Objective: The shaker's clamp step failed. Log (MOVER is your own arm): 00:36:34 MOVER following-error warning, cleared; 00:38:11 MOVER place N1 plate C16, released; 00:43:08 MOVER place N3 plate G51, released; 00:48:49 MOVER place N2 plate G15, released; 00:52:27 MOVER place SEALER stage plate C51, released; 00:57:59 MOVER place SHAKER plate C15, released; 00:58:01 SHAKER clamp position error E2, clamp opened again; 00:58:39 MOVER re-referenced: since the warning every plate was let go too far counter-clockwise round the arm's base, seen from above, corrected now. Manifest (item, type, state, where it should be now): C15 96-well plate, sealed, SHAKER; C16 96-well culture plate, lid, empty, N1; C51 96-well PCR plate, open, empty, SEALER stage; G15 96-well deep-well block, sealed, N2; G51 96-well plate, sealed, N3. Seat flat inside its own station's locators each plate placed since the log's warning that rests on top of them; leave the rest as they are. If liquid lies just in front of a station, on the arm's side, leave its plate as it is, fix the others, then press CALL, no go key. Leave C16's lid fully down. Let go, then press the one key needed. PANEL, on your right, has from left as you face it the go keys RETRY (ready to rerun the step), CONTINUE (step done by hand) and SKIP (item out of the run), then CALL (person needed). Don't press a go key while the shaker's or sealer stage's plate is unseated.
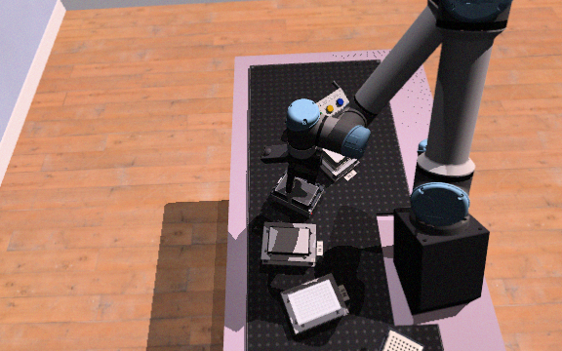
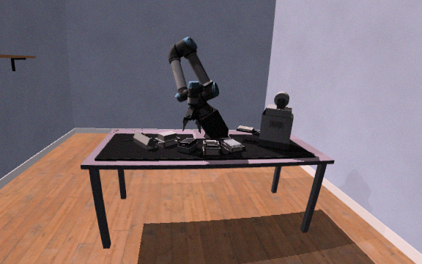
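Your gripper (image 2: 192,124) hangs with its jaws spread wide and nothing between them, above a dark plate (image 1: 300,193) that sits skewed on its station near the middle of the black mat (image 1: 379,161). The key panel (image 1: 332,103) lies beyond, partly hidden by the arm. Risk: descending off-centre, a finger could strike the plate's rim and push it further askew.

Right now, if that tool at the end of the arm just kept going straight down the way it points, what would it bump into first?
Most likely the dark plate on the station right below it. The tool points down with its fingers spread and empty, hanging above that plate. The side view suggests a gap between them, though depth is hard to judge.
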You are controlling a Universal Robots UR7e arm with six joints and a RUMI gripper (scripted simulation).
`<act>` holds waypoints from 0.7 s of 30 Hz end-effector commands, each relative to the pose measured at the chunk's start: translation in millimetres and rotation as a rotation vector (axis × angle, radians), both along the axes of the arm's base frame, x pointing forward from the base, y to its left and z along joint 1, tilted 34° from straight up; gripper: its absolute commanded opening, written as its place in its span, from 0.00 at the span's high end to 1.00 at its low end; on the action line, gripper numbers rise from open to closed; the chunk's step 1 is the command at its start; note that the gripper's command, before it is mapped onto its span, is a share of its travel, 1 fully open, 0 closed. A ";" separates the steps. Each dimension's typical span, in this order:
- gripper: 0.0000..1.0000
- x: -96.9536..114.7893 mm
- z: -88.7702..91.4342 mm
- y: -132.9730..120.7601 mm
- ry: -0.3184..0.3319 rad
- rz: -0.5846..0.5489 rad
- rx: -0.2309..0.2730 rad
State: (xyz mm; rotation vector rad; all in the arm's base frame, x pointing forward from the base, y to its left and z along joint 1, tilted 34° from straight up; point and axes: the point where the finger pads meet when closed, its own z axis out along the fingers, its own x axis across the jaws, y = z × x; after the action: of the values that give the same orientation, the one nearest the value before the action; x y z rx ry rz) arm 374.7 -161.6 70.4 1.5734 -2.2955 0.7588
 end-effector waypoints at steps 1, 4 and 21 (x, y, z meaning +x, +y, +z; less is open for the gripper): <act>0.18 7.0 -8.7 14.4 0.039 0.059 -0.007; 0.18 12.2 -16.1 26.3 0.061 0.092 -0.010; 0.18 26.7 -47.3 75.4 0.127 0.191 -0.020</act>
State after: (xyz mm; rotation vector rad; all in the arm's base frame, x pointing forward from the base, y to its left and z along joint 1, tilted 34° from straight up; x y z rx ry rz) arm 398.2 -101.1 32.5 1.7348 -2.1336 0.7174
